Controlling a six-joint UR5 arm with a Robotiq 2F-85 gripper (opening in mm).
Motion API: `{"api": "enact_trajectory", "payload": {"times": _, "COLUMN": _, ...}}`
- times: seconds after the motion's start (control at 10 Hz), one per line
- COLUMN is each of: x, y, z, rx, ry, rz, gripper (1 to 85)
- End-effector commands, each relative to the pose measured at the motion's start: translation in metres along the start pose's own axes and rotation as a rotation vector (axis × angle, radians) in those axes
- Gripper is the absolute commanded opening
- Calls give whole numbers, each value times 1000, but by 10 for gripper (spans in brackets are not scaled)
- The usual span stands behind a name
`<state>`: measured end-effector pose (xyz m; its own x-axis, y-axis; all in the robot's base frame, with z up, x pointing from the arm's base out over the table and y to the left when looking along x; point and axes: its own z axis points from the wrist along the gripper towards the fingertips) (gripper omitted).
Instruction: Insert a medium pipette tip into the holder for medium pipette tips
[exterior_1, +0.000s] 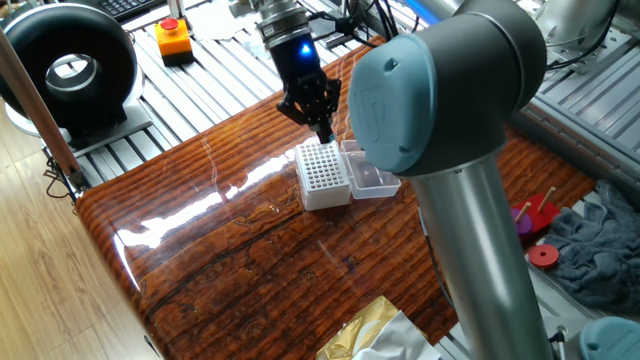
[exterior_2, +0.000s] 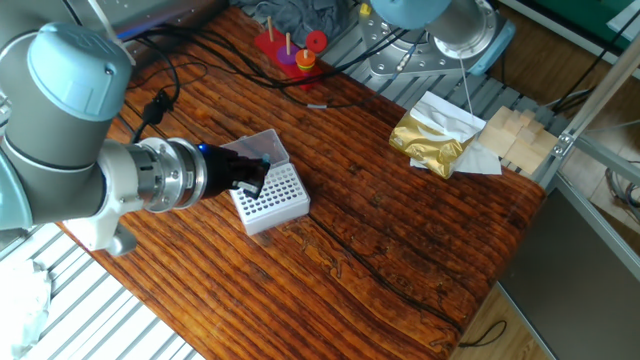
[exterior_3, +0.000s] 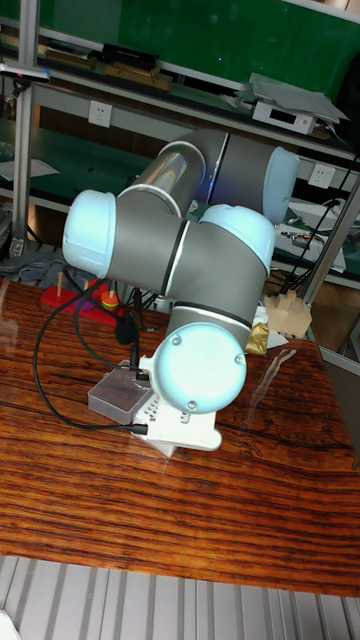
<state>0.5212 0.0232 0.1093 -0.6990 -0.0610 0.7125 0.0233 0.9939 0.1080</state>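
one black gripper (exterior_1: 322, 128) hangs over the far edge of the holder for medium pipette tips (exterior_1: 322, 172), its fingers pinched close together and slanting down at the hole grid. from here i cannot tell whether they are clamped on anything: the medium pipette tip is too thin and pale to pick out in any view, so i can't say whether it sits between the fingers or already in a hole. if it is in the fingers, that would not explain the tilted pose, since a tapered tip only drops into a round hole when it is held square to the grid.

the holder sits on the glossy wooden table (exterior_1: 250, 250), its clear lid (exterior_1: 368, 172) folded flat to the side away from the arm's approach, which leaves the whole grid open from above. in the other fixed view the gripper (exterior_2: 252, 178) overlaps the corner of the box (exterior_2: 275, 200) nearest the lid. the tall fixed view is mostly blocked by the arm's big joints, with only a sliver of the white box (exterior_3: 160, 415) showing.

my guess is the step in hand is alignment over a hole, or the lift away from one.
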Motion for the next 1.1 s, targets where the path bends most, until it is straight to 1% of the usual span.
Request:
{"api": "enact_trajectory", "payload": {"times": 0.0, "x": -5, "y": 0, "z": 5, "rx": -4, "ry": -7, "rz": -10, "gripper": 10}}
{"api": "enact_trajectory", "payload": {"times": 0.7, "x": -12, "y": 1, "z": 9, "rx": -5, "ry": -15, "rz": -10, "gripper": 10}}
{"api": "enact_trajectory", "payload": {"times": 1.0, "x": -10, "y": 3, "z": 9, "rx": -10, "ry": -13, "rz": -11, "gripper": 10}}
